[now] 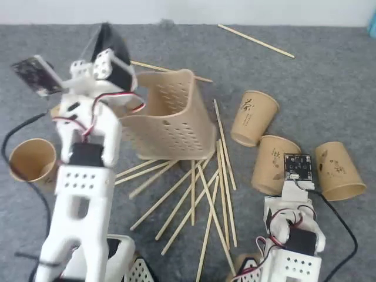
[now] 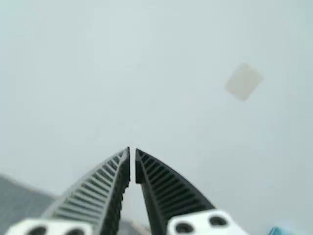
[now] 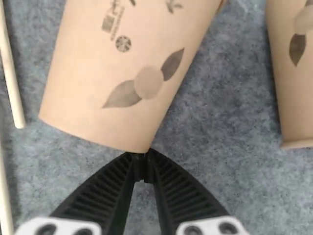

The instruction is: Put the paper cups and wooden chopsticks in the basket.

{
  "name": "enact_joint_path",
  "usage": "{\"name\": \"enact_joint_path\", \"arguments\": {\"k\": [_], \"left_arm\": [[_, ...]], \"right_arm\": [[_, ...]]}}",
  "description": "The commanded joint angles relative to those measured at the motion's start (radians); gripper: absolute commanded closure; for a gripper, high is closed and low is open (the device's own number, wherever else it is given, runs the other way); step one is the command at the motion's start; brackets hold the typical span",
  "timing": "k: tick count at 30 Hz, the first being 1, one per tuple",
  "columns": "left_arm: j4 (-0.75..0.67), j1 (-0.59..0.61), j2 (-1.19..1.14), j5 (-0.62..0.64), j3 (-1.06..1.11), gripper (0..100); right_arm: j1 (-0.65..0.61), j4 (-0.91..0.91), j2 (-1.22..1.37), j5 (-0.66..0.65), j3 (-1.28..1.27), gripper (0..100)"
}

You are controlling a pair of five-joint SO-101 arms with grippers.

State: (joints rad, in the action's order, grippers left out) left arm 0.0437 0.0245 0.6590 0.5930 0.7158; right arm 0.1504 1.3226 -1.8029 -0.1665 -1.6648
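— So, where did your tools stand?
— My right tool [image 3: 145,161] was pinched shut on nothing, its tip touching the end of a paper cup [image 3: 122,73] that lay on its side toward the worktop's right edge. My left tool [image 2: 132,152] was closed too, empty, raised toward the far-left corner.
— How would that cup handle?
— Light, thin-walled, easily crushed and apt to roll, I judged. I'd open wide and pinch one wall at the rim, gently. The basket [image 1: 170,114] stood upright mid-worktop, chopsticks [image 1: 194,200] fanned toward the near edge.
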Motion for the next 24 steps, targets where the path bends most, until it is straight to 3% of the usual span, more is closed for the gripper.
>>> {"name": "enact_joint_path", "arguments": {"k": [1, 7, 10, 14, 20, 24], "left_arm": [[-0.259, -0.003, -0.133, 0.011, -0.041, 99], [-0.249, 0.0, -0.224, 0.009, -0.054, 99], [-0.143, -0.006, -0.175, 0.009, -0.048, 98], [0.143, -0.002, -0.012, -0.018, -0.087, 97], [0.752, 0.06, 0.172, -0.358, -0.306, 80], [0.987, 0.064, 0.13, -0.361, -0.409, 73]], "right_arm": [[0.012, -0.013, -0.015, -0.012, -0.018, 99.1], [0.012, -0.013, -0.015, -0.012, -0.018, 99.1], [0.012, -0.013, -0.015, -0.012, -0.018, 99.1], [0.013, -0.013, -0.015, -0.012, -0.018, 99.1], [0.013, -0.013, -0.015, -0.012, -0.018, 99.1], [0.013, -0.013, -0.015, -0.012, -0.018, 99.1]]}}
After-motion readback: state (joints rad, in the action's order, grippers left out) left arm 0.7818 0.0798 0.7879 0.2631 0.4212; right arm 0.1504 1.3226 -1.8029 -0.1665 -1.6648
